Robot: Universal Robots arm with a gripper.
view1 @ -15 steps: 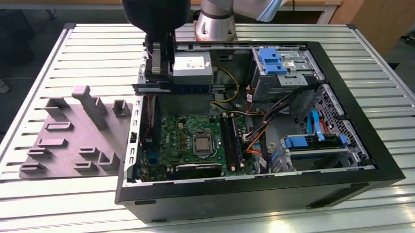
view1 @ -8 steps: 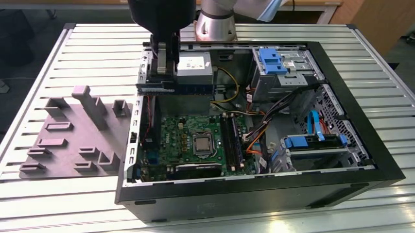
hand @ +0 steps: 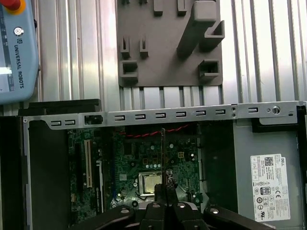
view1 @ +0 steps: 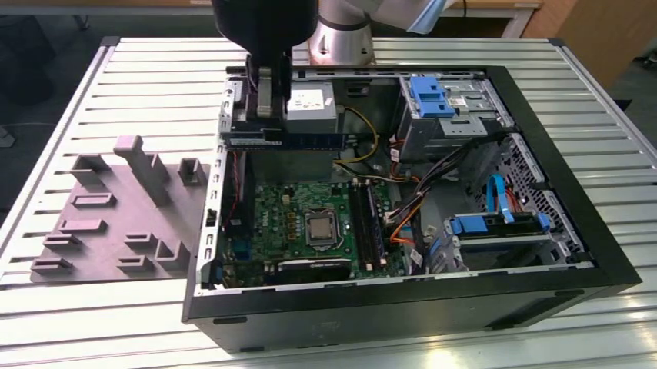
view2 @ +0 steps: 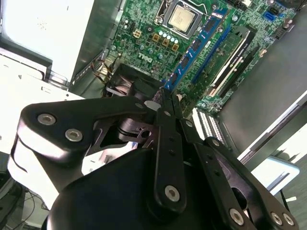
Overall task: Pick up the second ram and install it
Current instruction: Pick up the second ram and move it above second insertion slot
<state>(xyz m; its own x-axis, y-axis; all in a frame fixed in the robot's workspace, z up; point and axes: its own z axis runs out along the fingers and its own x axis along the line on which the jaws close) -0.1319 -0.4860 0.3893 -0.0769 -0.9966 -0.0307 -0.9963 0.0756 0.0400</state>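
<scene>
My gripper [view1: 265,121] hangs over the open computer case [view1: 411,298], above its far corner on the exterior view's left. It is shut on the second ram [view1: 292,141], a thin dark stick held level and on edge. In both wrist views the ram [view2: 166,94] [hand: 163,148] shows, edge-on in the first and with its blue face in the second, sticking out from between the closed fingers [view2: 169,143] [hand: 169,188]. The stick is well above the motherboard [view1: 298,207] and touches nothing. The blue memory slots [view2: 196,45] lie beside the processor [view2: 181,18], and a green stick [view2: 229,48] stands in the neighbouring slot.
A grey fixture plate [view1: 123,223] [hand: 168,43] with posts lies on the slatted table outside the case. The silver power supply [view1: 308,108] sits right by the gripper. Cables [view1: 411,200] and blue drive bays [view1: 431,96] fill the case's other side. A pendant [hand: 17,48] rests on the table.
</scene>
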